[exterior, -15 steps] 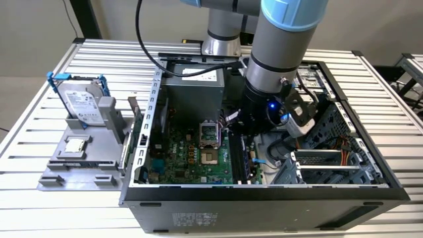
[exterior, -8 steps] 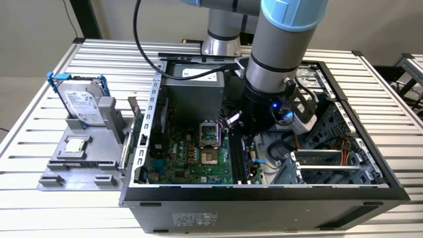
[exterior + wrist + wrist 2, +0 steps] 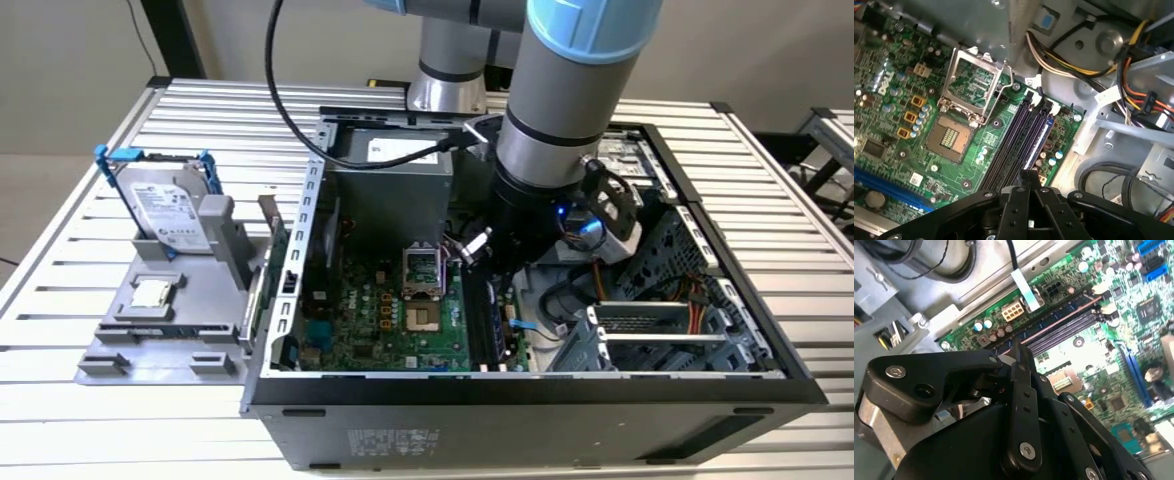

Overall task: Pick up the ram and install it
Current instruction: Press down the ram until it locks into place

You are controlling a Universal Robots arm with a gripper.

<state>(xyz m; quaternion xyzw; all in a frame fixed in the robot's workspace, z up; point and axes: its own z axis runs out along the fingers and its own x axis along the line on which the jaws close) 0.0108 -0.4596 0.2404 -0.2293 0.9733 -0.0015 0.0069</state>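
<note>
Tool (image 3: 1029, 174) down inside the case (image 3: 534, 390) — narrow, fingers together, tip on the slot row.
The ram (image 3: 1038, 142) stands edge-up among the black slots, at 4 o'clock of the socket (image 3: 420, 272) in the exterior view — open board at 9 o'clock, drive cage (image 3: 654, 330) close at 3.

Even, soft indoor light fills the exterior view, and the slatted metal surface (image 3: 120, 400) shines pale with faint glare while the inside of the open computer case (image 3: 747, 330) sits in shadow. In both wrist views the green motherboard (image 3: 914, 115) is brightly lit, washed out in patches, and the nearby black gripper (image 3: 1019, 390) looks dark and slightly soft.
</note>
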